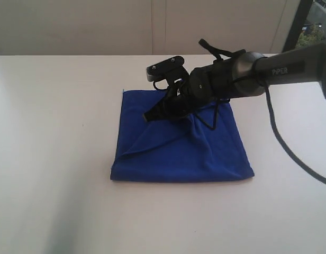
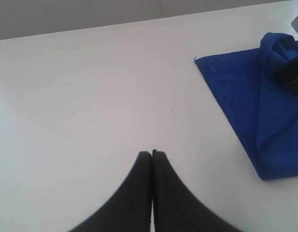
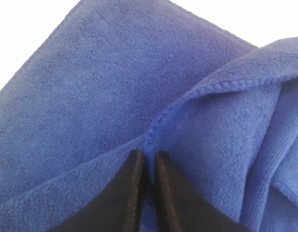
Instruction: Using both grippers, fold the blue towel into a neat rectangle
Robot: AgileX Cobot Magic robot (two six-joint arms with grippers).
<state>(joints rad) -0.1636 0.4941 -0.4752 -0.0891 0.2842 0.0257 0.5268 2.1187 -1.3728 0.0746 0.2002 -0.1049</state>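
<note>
The blue towel (image 1: 179, 153) lies folded into a rough square on the white table (image 1: 52, 132), with one diagonal layer lifted into a ridge. My right gripper (image 1: 148, 116) reaches in from the right over the towel's far half. In the right wrist view its fingertips (image 3: 148, 153) stand a narrow gap apart with the towel's stitched hem (image 3: 207, 89) running in between them. My left gripper (image 2: 152, 153) is shut on nothing above bare table, well to the side of the towel (image 2: 245, 96). It does not show in the exterior view.
The right arm's black cable (image 1: 290, 153) hangs down over the table to the right of the towel. A pale wall (image 1: 152, 26) runs behind the table's far edge.
</note>
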